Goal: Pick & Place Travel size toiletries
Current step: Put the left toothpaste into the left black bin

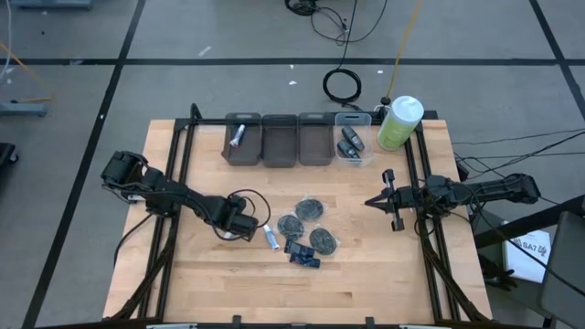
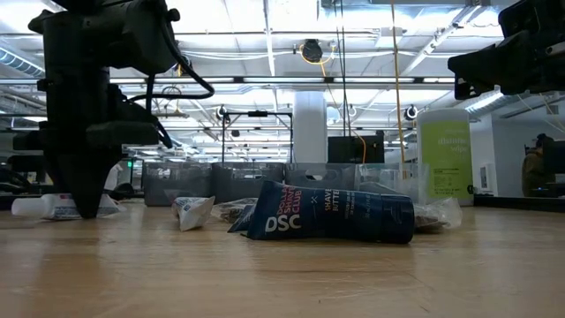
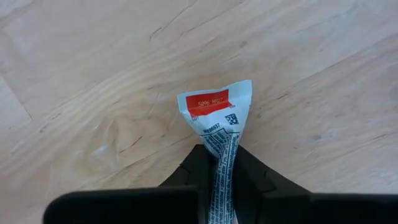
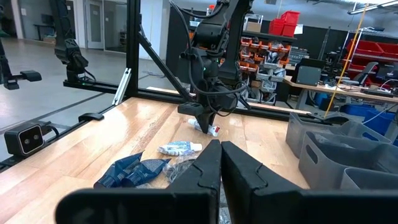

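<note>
In the high view, the left tool (image 1: 245,225) is seen low over the wooden counter (image 1: 219,283), and what it holds is hidden beneath its own body. Just beside it lies a white-and-blue tube (image 1: 271,238); a little farther off, dark blue packets (image 1: 302,253) and three round dark discs (image 1: 309,225) are gathered. Three grey bins (image 1: 297,140) and a clear one are lined up at the counter's far edge, well apart from that tool; a tube (image 1: 238,134) lies in one end bin and dark pieces (image 1: 348,143) in the other. A green bottle (image 1: 398,123) stands beside that bin. The right tool (image 1: 373,201) hangs apart, its tips drawn together on nothing.

In the low view, the left tool (image 2: 86,208) is planted on the counter, with a white tube (image 2: 55,207) partly hidden behind it. A dark blue packet (image 2: 331,217) fills the middle; the discs behind it are hard to make out.

In the left wrist view, the white tube (image 3: 217,134) with a red label is clamped between the tool's fingers (image 3: 194,171), its crimped end splayed on the wood; its lower length is cut off.

In the right wrist view, the right tool's fingers (image 4: 205,171) are nearly touching. Beyond them, the packets (image 4: 132,171) and one tube (image 4: 179,148) are seen, and the far arm presses on what appears to be a second tube (image 4: 208,129).
</note>
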